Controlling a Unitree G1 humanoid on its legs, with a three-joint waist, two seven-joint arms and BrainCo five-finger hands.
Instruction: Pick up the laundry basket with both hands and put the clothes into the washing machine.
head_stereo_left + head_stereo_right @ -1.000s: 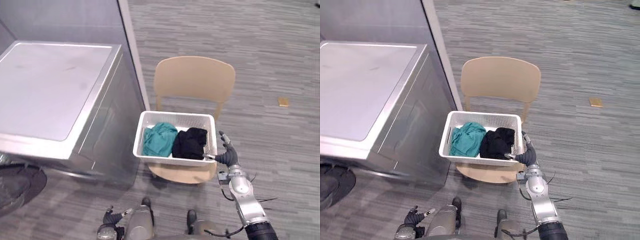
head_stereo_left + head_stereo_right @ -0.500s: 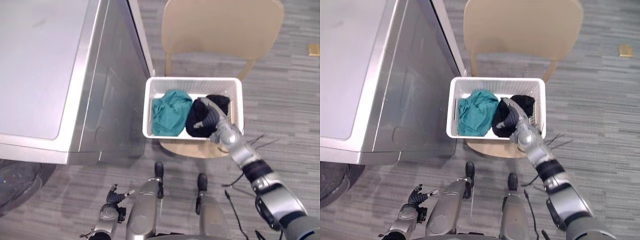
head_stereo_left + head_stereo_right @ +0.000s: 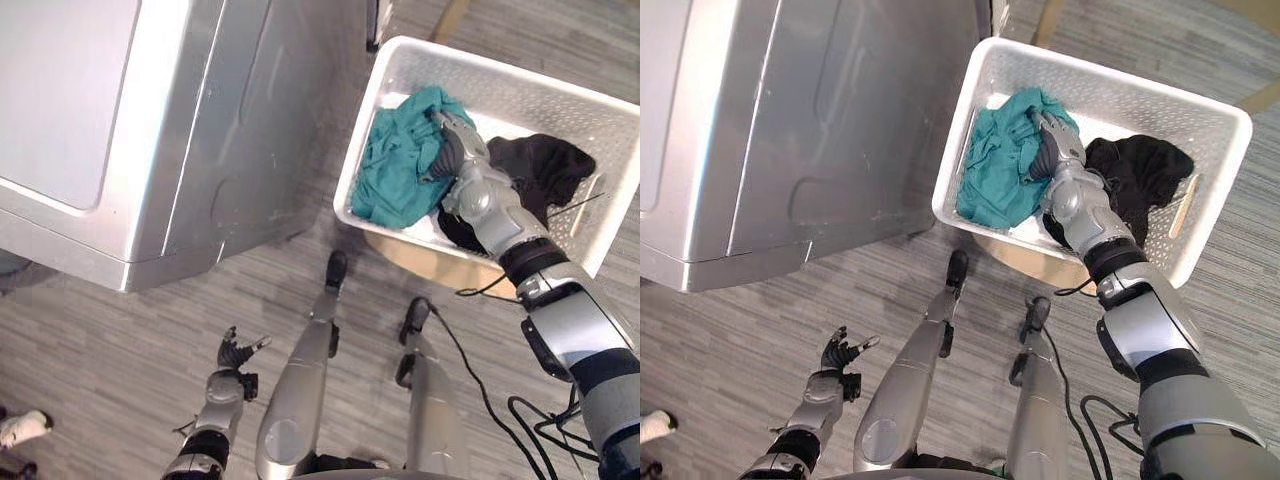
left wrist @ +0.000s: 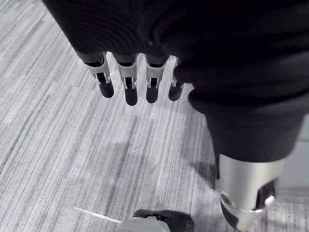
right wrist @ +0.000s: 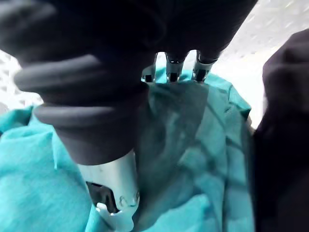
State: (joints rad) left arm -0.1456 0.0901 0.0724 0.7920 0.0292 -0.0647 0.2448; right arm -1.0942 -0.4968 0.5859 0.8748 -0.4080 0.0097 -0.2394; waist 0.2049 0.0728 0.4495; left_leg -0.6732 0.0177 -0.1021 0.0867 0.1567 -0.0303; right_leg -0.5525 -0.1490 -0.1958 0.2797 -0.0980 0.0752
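Over on the left stands the washing machine, silver top and side in view. Down low beside it the left hand hangs over the floor, fingers straight and spread, holding nothing, well apart from the work.

Across to the laundry basket, sitting on the tan chair, not lifted. And here's the change: a second ago the right hand was outside the basket's right rim, half a second ago it was over the dark clothes, and now the right hand has crossed further in and is down on the teal garment in the basket's left half. The head has dipped closer too, so the whole scene has slid. Whether that hand has closed on the cloth, I cannot tell from here.

Just beside it, to the right, the black garment lies untouched.

My read: this looks like a one-handed go at the clothes, not a two-handed basket lift.
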